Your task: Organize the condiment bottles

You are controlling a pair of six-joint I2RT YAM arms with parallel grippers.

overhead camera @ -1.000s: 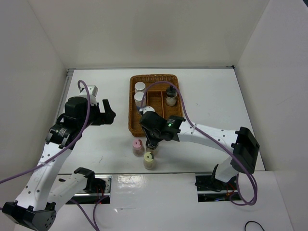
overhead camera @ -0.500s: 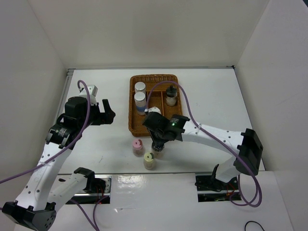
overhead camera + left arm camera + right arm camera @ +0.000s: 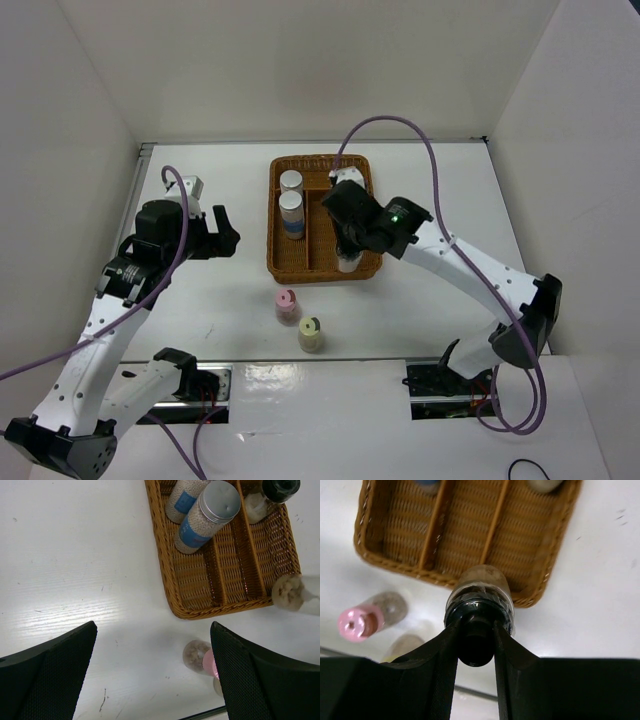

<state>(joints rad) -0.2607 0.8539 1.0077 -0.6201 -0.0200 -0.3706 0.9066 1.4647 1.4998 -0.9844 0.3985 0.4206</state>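
White tabletop (image 3: 200,310), white walls, and a brown wicker divided basket (image 3: 275,235) sits upper centre. The right gripper (image 3: 476,630) is clamped on the black top of a clear shaker bottle (image 3: 480,587), over the basket's lower right rim. Two silver-capped bottles (image 3: 291,205) stand in the left compartment, their blue labels unreadable. A second black-topped bottle (image 3: 272,492) is in the right compartment. The pink-capped bottle (image 3: 287,305) and yellow-capped bottle (image 3: 311,333) stand below the basket. The left gripper (image 3: 152,627) is spread wide and holds nothing.

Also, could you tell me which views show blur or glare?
Top external: sharp, with glare on the table's near edge. Left wrist: basket crisp, own fingers soft. Right wrist: held bottle and pink bottle slightly blurred.
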